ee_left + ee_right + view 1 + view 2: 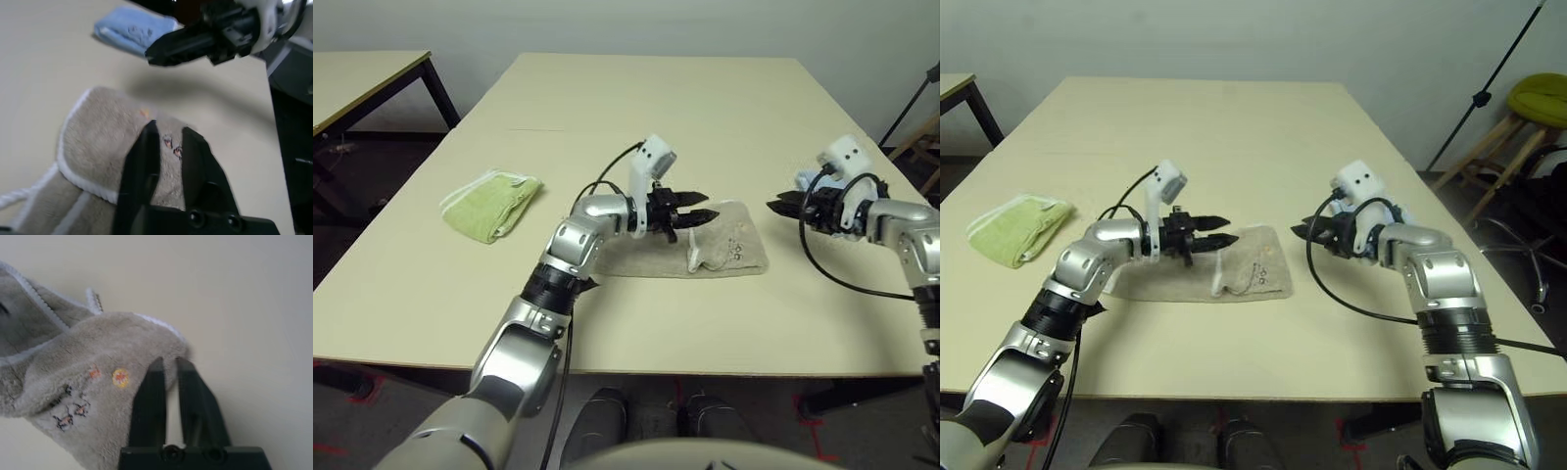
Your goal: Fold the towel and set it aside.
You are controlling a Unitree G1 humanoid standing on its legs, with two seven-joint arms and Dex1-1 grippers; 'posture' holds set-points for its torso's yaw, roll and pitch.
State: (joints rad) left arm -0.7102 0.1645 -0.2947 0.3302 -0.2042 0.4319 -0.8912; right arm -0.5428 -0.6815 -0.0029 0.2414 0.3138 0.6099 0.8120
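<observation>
Left eye view: towel [724, 250] lying folded on the tabletop [705, 117], near the middle, a bit toward the front edge. Beige-brown, fluffy, with white edging. Small dark printed mark [71, 413] and yellow dot [120, 377] on the top layer, at the end closer to the right arm. One white-edged corner flopped over near the middle of the cloth.

Left gripper [693, 213] reaching out over the towel, fingers pointing toward the right arm. Fingers [142, 166] with a small gap between them, nothing held, towel well below the tips.

Right gripper [781, 207] off to the side of the towel, hanging above bare tabletop, pointing back toward the left gripper. Fingers [152, 396] almost closed, only a thin slit between them, nothing held. Tips close to the rounded end of the towel in the right wrist view; hard to say if touching.

Yellow-green cloth [492, 204] folded on the robot's left, well apart from the towel. Light blue cloth [134, 32] folded on the tabletop behind the right gripper.
</observation>
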